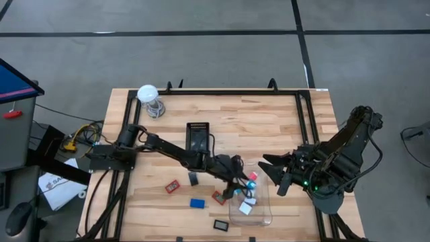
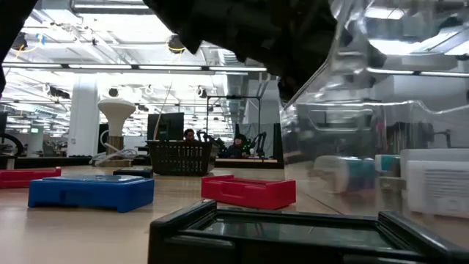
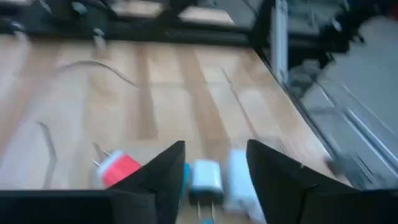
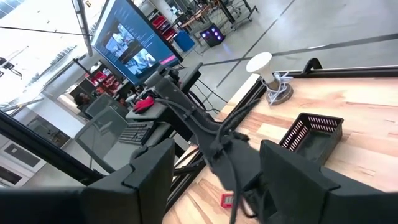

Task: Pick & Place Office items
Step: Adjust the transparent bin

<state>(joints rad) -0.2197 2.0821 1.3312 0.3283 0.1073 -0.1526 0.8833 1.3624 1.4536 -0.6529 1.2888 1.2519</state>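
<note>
My left gripper [image 1: 240,180] [image 3: 215,148] is open over the far left corner of the clear plastic box [image 1: 252,202]. In the left wrist view a white-and-cyan piece [image 3: 206,177] shows between its fingers, with a red-and-white piece [image 3: 118,168] and a white piece [image 3: 239,180] on either side. A white cube [image 1: 245,208] and cyan-and-red bits [image 1: 252,177] lie in the box. On the table left of the box lie a red rectangle [image 1: 173,186], a black one [image 1: 193,179], a blue one [image 1: 197,203], another red one [image 1: 218,197] and a black one [image 1: 221,224]. My right gripper [image 1: 264,168] [image 4: 214,149] is open, right of the box, pointing left.
A black mesh tray [image 1: 197,136] sits at the table's middle, and a white ball-shaped thing on a wire coil [image 1: 149,97] stands near the far left corner. The black frame rails [image 1: 300,114] run along the table's edges. Bare wood lies between the tray and the right rail.
</note>
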